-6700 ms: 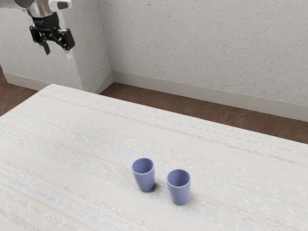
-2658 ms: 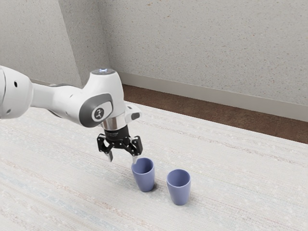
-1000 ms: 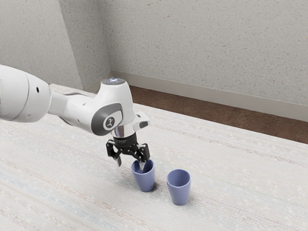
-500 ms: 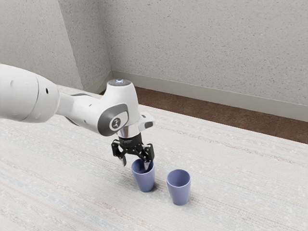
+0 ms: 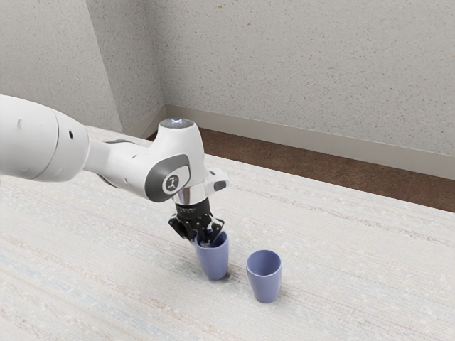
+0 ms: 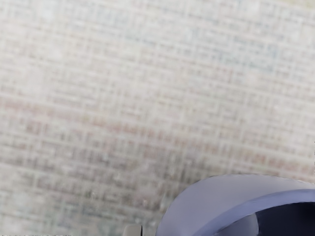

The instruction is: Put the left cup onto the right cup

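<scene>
The pale woven-looking tabletop (image 5: pixel 341 234) lies under both cups and gives the arm a flat, open place to work. The white arm (image 5: pixel 106 160) reaches in from the exterior view's left and bends steeply down, so that its hand comes at the cups from above.

The 2 blue cups are upright and just beside each other without touching. The left cup (image 5: pixel 213 259) is held just off the tabletop directly under the hand. The right cup (image 5: pixel 264 277) stands free, its mouth open upward to receive the other.

The black pincer (image 5: pixel 202 231) is drawn narrow at the left cup's rim. It appears to pinch the wall on the arm's side, 1 finger inside and 1 outside, a hold that leaves the base free for stacking. In the wrist view, that rim (image 6: pixel 216 206) curves close under the hand. The lift seems just begun.
</scene>
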